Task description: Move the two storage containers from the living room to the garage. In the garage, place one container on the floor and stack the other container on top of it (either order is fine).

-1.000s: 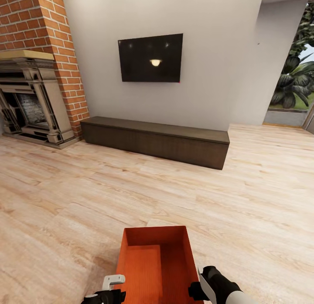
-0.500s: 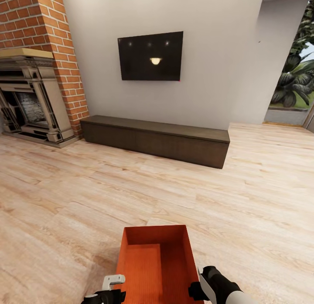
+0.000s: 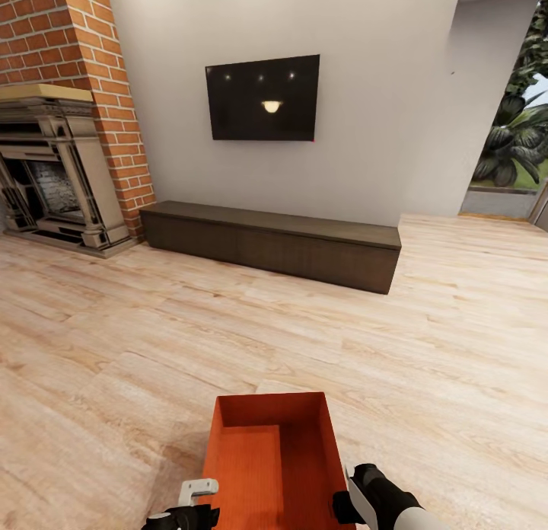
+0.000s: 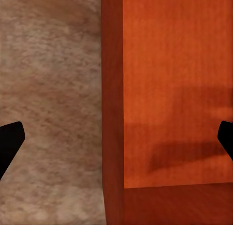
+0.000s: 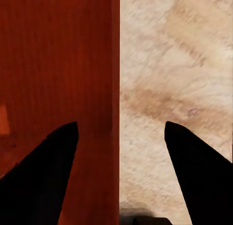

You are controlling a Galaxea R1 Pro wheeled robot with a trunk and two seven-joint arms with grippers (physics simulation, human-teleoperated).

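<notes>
One orange-red storage container (image 3: 270, 461) sits low in the head view, over the living room's wood-plank floor (image 3: 228, 324), its open top showing a ribbed bottom. My left gripper (image 3: 186, 509) is at its left wall and open. In the left wrist view the fingers (image 4: 9, 142) stand wide apart on either side of that wall (image 4: 112, 113) without touching it. My right gripper (image 3: 352, 501) is at the right wall, also open, with its dark fingers (image 5: 48, 181) straddling the wall's edge (image 5: 116, 89). The second container and the garage are out of view.
Ahead stand a long dark cabinet (image 3: 274, 244) under a wall TV (image 3: 262, 97), and a brick fireplace (image 3: 53, 172) at the left. An opening with green plants (image 3: 514, 134) lies at the far right. Wood floor stretches between me and the cabinet.
The room in the head view shifted slightly upward at first, so the camera moved a little. The container and both grippers keep their places relative to each other.
</notes>
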